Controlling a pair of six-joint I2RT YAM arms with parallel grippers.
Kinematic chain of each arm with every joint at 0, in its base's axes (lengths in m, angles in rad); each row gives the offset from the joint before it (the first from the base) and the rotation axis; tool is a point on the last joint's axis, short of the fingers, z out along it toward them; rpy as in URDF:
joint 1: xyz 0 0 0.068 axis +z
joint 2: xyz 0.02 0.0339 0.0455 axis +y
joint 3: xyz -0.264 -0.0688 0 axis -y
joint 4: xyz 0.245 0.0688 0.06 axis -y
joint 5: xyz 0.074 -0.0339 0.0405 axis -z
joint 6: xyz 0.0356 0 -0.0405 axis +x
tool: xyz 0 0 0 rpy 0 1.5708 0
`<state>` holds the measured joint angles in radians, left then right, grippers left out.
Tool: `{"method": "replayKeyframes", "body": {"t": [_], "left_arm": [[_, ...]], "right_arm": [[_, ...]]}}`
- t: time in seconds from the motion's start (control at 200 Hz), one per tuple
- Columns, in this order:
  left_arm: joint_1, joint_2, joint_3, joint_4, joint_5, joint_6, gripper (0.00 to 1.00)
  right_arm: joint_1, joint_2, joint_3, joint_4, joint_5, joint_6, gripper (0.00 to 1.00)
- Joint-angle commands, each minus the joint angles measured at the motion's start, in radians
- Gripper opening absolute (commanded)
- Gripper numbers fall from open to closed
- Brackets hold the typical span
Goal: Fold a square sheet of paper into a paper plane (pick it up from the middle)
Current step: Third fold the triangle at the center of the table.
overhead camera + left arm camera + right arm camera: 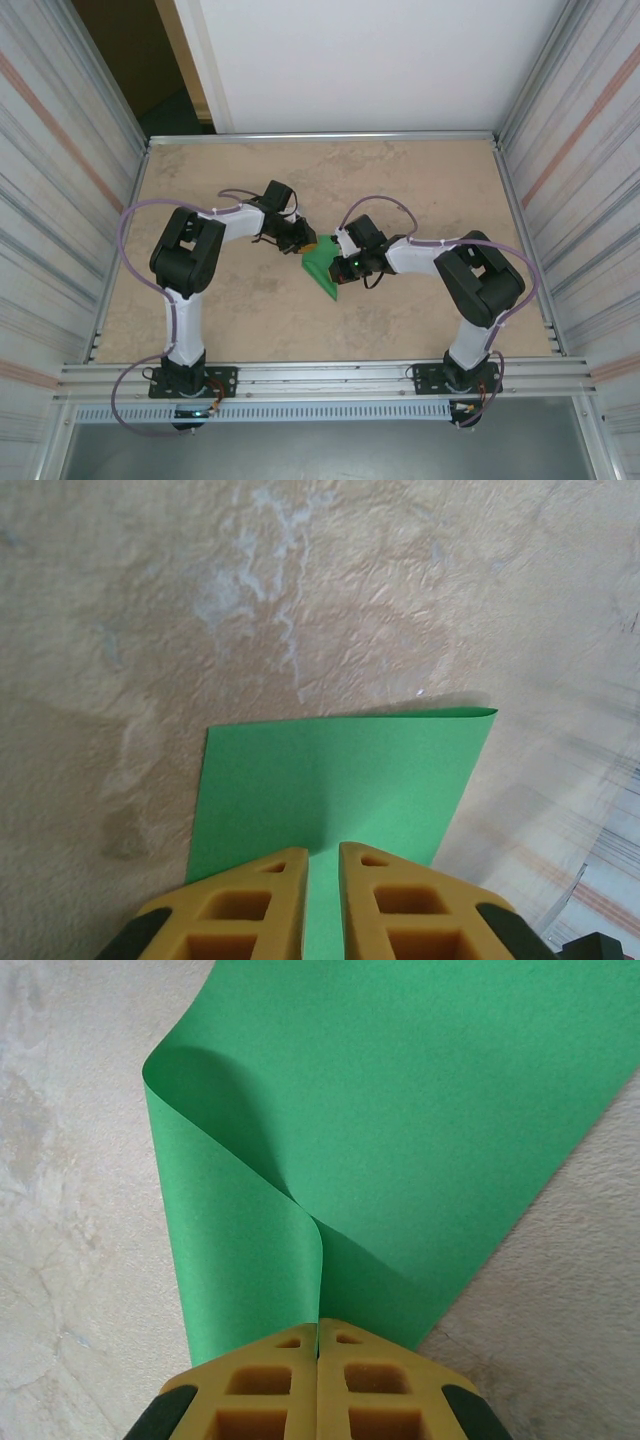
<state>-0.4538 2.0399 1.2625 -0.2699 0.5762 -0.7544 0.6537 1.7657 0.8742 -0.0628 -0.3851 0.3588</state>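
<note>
Paper first: spotted the square sheet of paper [322, 266] dead centre of the top view, wedged between both arms, long axis slanting upper left to lower right. Caught right gripper [318, 1326] clamped fully together on one edge, with thin matte green buckling ahead into a soft S-curl. Saw left gripper [323, 852] at the opposite edge, jaws a narrow slit apart, green showing through; couldn't tell whether gripping. Noted a rolled, uncreased fold over the mottled beige table [150, 600]. Judged both arms equally near.
</note>
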Motion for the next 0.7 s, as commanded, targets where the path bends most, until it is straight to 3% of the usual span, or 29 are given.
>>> {"method": "replayKeyframes", "body": {"t": [0.0,0.296,0.436,0.697], "left_arm": [[-0.011,0.038,0.006,-0.063,-0.015,0.025,0.18],[-0.010,0.019,0.031,-0.069,-0.009,0.030,0.18],[-0.010,-0.065,0.028,-0.020,-0.038,-0.001,0.20],[-0.006,-0.248,-0.155,0.141,-0.077,-0.106,0.24]], "right_arm": [[-0.006,0.019,0.029,-0.031,0.016,0.014,0.01],[-0.006,0.025,0.031,-0.037,0.021,0.014,0.01],[-0.007,0.028,0.030,-0.042,0.024,0.014,0.01],[-0.007,0.029,0.030,-0.037,0.018,0.019,0.00]]}}
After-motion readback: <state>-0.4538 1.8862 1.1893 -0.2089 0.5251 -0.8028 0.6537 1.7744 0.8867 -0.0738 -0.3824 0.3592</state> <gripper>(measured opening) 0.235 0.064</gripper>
